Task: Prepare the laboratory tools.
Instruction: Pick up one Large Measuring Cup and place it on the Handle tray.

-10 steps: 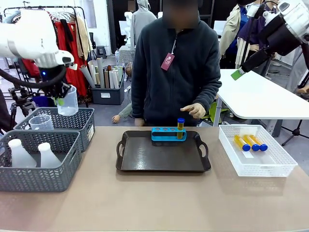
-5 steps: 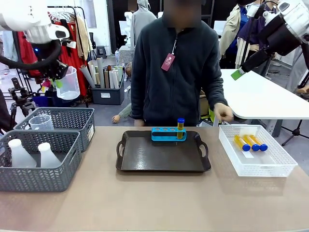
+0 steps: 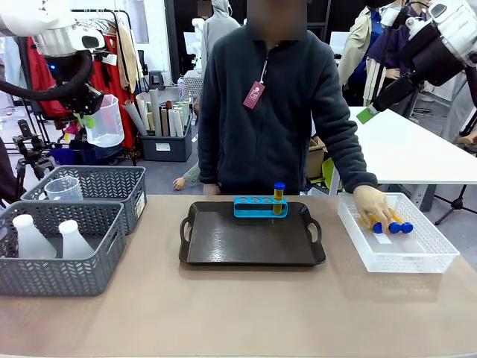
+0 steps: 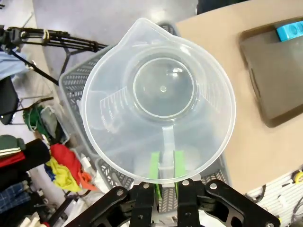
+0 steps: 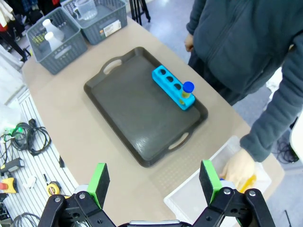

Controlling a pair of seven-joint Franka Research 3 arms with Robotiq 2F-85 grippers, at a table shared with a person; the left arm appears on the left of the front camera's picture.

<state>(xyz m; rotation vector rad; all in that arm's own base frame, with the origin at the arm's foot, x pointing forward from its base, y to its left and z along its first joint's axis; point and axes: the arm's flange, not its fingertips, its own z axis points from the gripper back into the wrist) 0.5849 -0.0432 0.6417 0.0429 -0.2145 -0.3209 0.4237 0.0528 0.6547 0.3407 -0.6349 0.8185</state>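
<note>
Tan table (image 3: 238, 321), person (image 3: 261, 112) standing at 12 o'clock. Dark brown handled tray (image 3: 246, 246) at centre. Two grey mesh baskets at 9 o'clock, nearer one (image 3: 67, 272) with two white conical flasks (image 3: 31, 237), farther one (image 3: 112, 186) with a clear cup. White mesh basket (image 3: 417, 257) at 3 o'clock, person's hand (image 3: 370, 203) inside it on blue-capped tubes (image 3: 399, 226), count hidden. Right gripper (image 5: 154, 172) high over the 3 o'clock side, fingers spread wide, nothing between them. Left gripper (image 4: 164, 165) raised above the grey baskets, green pads clenched on the handle of the clear measuring beaker (image 4: 161, 94), empty, mouth towards the wrist camera. Small blue rack (image 3: 257, 206) at the tray's 12 o'clock edge, one amber tube (image 3: 279, 198) upright in its 3 o'clock end hole.
</note>
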